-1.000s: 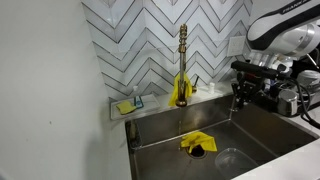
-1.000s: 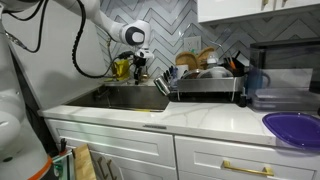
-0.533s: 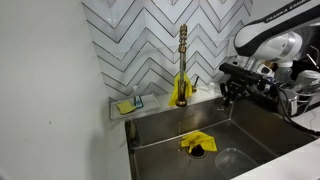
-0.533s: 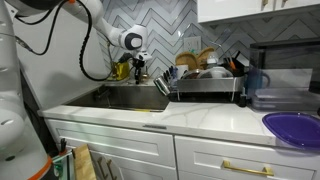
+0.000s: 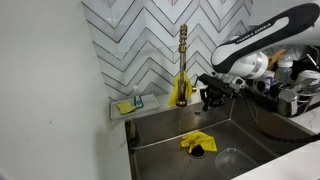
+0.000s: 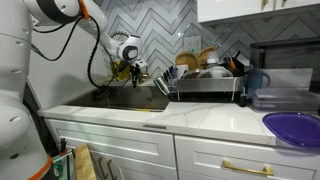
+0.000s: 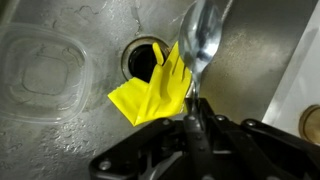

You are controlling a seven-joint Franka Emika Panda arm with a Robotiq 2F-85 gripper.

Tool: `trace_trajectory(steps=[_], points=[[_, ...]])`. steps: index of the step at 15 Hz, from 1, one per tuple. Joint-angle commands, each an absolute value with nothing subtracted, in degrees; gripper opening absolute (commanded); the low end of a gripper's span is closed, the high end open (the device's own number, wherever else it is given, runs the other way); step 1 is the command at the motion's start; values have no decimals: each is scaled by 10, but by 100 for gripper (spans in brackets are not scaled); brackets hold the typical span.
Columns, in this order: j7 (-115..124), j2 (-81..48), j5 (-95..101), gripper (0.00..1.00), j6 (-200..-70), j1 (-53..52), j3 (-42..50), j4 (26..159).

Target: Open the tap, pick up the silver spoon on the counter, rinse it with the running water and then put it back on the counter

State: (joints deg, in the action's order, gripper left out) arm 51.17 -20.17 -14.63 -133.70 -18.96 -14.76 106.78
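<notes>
Your claw [image 7: 194, 112] is clamped on the spoon [image 7: 201, 40] handle. Bowl hangs over sink [image 5: 160, 130], above yellow rubber glove, just beside tap [image 5: 182, 62]. Prob. held so for rinsing. Running water faint but visible.

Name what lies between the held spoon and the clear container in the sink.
Wrist view: the drain and yellow rubber glove lie between spoon and clear container.

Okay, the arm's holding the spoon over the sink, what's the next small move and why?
Probably carry the gripper across toward the tap. The spoon it grips hangs above the yellow rubber glove by the drain, apparently not yet under the spout.
</notes>
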Motion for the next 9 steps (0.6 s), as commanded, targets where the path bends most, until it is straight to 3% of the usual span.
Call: trace_trajectory(steps=[1,9], points=[[506,-208,-149,7,-1338,-199,-141,1060],[467,-248,-171,2,-1347,-200,-156,1020]])
